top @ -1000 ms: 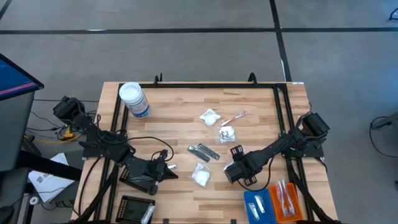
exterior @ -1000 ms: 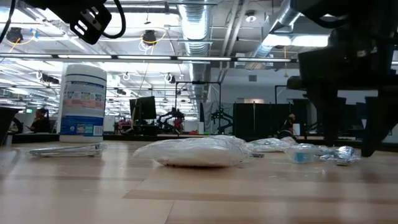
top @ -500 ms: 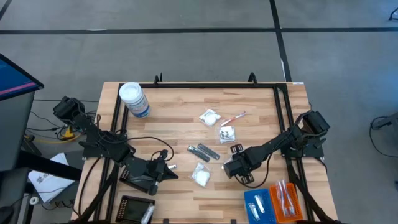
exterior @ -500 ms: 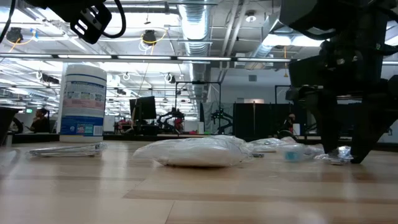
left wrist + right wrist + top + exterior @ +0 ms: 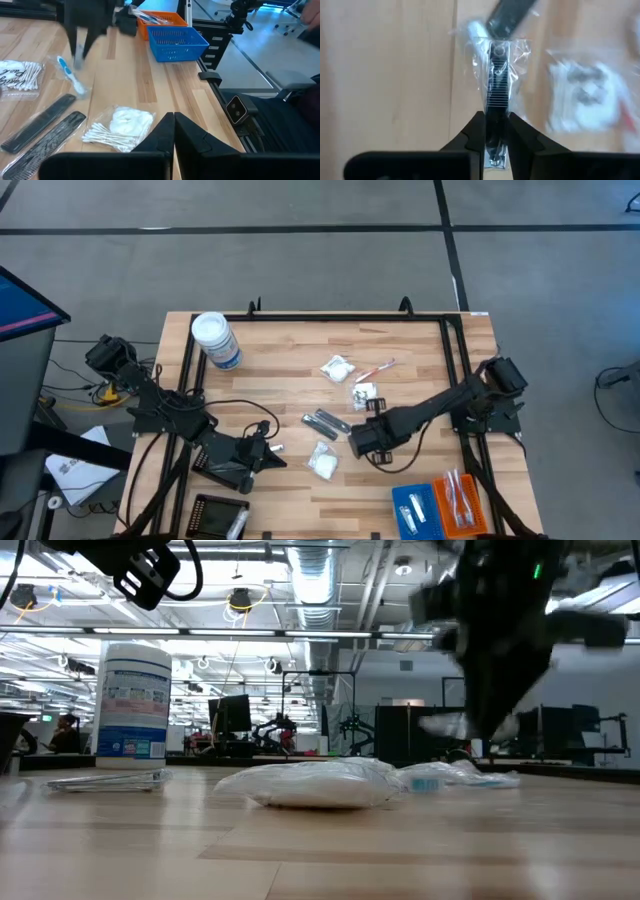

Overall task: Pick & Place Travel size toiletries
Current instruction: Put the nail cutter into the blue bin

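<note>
Wooden worktop [image 5: 270, 385] has several toiletries left mid-surface, some lie in blue and orange trays [image 5: 438, 505] at its near right corner, while the right gripper [image 5: 362, 442] pinches a clear-wrapped small silvery item [image 5: 496, 95] above the middle.

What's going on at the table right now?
The right gripper is shut on a small clear-wrapped silvery piece and holds it off the table near the middle, by the two dark combs. The left gripper waits shut at the near left edge. White sachets and a wrapped toothbrush lie loose on the wood; the blue tray and orange tray sit at the near right.
</note>
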